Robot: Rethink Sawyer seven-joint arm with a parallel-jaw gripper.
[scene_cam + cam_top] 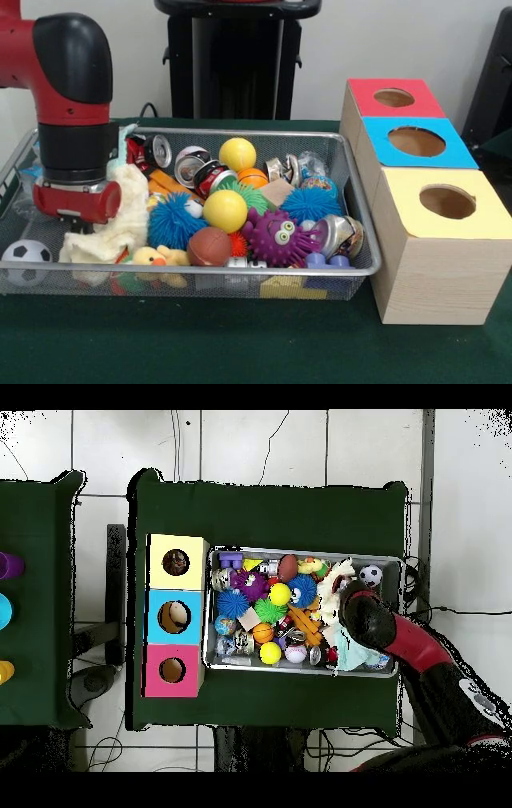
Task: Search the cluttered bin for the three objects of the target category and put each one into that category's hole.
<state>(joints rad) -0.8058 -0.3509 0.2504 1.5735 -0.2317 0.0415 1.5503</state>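
Mesh bin: a silver wire bin (362,240) stands on the green table (240,344), full of toys and cans.
Arm: the red and black arm (76,120) comes down into the bin's left end in the front view.
Gripper: the gripper (78,227) is low in the bin, against a cream plush cloth (120,220); its fingers are hidden, so I cannot tell if they are apart or together.
Balls: two yellow balls (226,210) (237,154), a small brown football (210,246) and a soccer ball (26,261) lie in the bin; the soccer ball is at the left front corner.
Spiky toys: a blue spiky ball (170,222), a second blue one (310,204) and a purple spiky toy with eyes (278,238) lie in the middle.
Cans: crushed cans (192,164) lie toward the back of the bin.
Boxes: three wooden boxes stand just beside the bin on its right, with a yellow top (448,212), a blue top (416,144) and a red top (394,98).
Holes: each top has one round hole; none of the toys is seen on a box.
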